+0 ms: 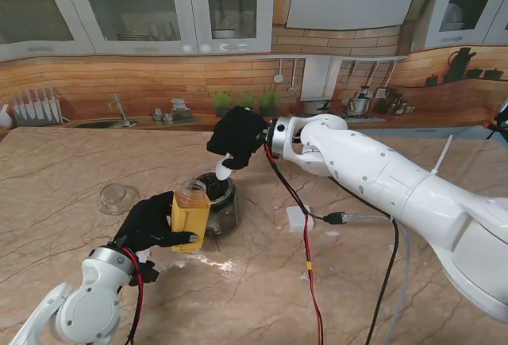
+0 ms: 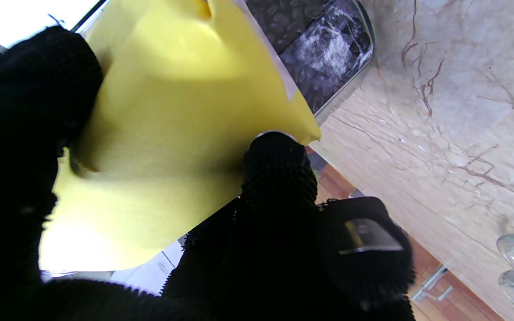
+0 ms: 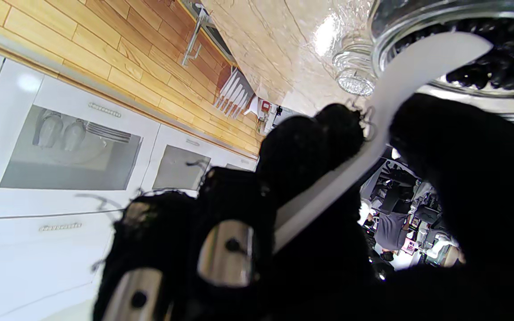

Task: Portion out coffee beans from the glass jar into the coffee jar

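Near the tabletop (image 1: 71,202) centre, your left robot hand (image 1: 147,224) grips the yellow coffee jar (image 1: 190,216), touching the glass jar (image 1: 219,202) of beans at its 2 o'clock. Your right robot hand (image 1: 236,137) clasps a white scoop (image 1: 223,170) over that jar's mouth; a glass lid (image 1: 117,197) lies at 9 o'clock.

My hands wear black knit gloves: left hand (image 1: 147,224), right hand (image 1: 236,136). Coffee jar (image 1: 190,216) yellow. Spoon (image 1: 223,171) white. Glass jar (image 1: 221,201) clear, dark beans (image 3: 507,67). Table (image 1: 63,178) beige marble, brown veins.
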{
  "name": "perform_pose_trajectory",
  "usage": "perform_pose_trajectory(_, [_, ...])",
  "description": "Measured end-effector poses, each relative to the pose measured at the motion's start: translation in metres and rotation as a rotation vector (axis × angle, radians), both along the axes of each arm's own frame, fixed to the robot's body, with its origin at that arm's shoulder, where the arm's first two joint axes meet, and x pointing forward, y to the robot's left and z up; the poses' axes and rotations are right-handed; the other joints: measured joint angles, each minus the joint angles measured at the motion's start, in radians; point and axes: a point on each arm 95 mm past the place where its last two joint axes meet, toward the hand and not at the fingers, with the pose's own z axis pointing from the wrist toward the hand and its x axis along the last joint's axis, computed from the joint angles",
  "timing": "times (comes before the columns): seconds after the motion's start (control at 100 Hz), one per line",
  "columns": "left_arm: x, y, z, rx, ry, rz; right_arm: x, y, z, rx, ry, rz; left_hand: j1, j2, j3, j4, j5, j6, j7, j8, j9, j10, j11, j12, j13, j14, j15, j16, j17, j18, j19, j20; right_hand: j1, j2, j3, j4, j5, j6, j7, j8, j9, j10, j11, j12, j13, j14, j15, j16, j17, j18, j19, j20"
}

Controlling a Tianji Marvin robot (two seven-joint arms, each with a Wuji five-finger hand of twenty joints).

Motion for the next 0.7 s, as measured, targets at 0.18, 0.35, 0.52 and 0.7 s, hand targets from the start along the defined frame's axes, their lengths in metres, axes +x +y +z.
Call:
perform_pose_trajectory(0.18, [-0.001, 0.001, 0.001, -0.003, -0.010, 0.002, 0.008, 0.009, -0.004, -0.018, 0.007, 0.009, 0.000, 0.000, 0.000, 0.000, 0.000, 0.000, 0.000, 0.000, 0.000, 0.000, 0.000, 0.000, 0.000, 0.000, 0.000, 0.000, 0.000, 0.000, 0.000, 0.000, 0.000, 0.000, 0.000, 0.000, 0.000, 0.000, 0.000, 0.001, 0.000, 0.000, 0.000, 0.000, 0.000, 0.000, 0.000, 0.000, 0.000, 0.000, 0.000, 0.000])
perform_pose_trajectory(0.35, [-0.001, 0.004, 0.000, -0.005, -0.018, 0.007, 0.010, 0.018, -0.006, -0.045, 0.002, 0.038, 0.000, 0.000, 0.000, 0.000, 0.000, 0.000, 0.000, 0.000, 0.000, 0.000, 0.000, 0.000, 0.000, 0.000, 0.000, 0.000, 0.000, 0.000, 0.000, 0.000, 0.000, 0.000, 0.000, 0.000, 0.000, 0.000, 0.000, 0.002, 0.000, 0.000, 0.000, 0.000, 0.000, 0.000, 0.000, 0.000, 0.000, 0.000, 0.000, 0.000])
perform_pose_trajectory(0.52, [-0.004, 0.007, -0.001, -0.007, -0.019, 0.013, 0.012, 0.024, -0.006, -0.061, 0.001, 0.063, 0.000, 0.000, 0.000, 0.000, 0.000, 0.000, 0.000, 0.000, 0.000, 0.000, 0.000, 0.000, 0.000, 0.000, 0.000, 0.000, 0.000, 0.000, 0.000, 0.000, -0.001, 0.000, 0.000, 0.000, 0.000, 0.000, 0.000, 0.010, 0.000, 0.000, 0.000, 0.000, 0.000, 0.000, 0.000, 0.000, 0.000, 0.000, 0.000, 0.000])
perform_pose_trajectory(0.7, [-0.006, 0.007, -0.003, -0.010, -0.017, 0.010, 0.011, 0.027, -0.007, -0.085, -0.005, 0.091, 0.000, 0.000, 0.000, 0.000, 0.000, 0.000, 0.000, 0.000, 0.000, 0.000, 0.000, 0.000, 0.000, 0.000, 0.000, 0.000, 0.000, 0.000, 0.000, 0.000, -0.001, 0.000, 0.000, 0.000, 0.000, 0.000, 0.000, 0.010, 0.000, 0.000, 0.000, 0.000, 0.000, 0.000, 0.000, 0.000, 0.000, 0.000, 0.000, 0.000])
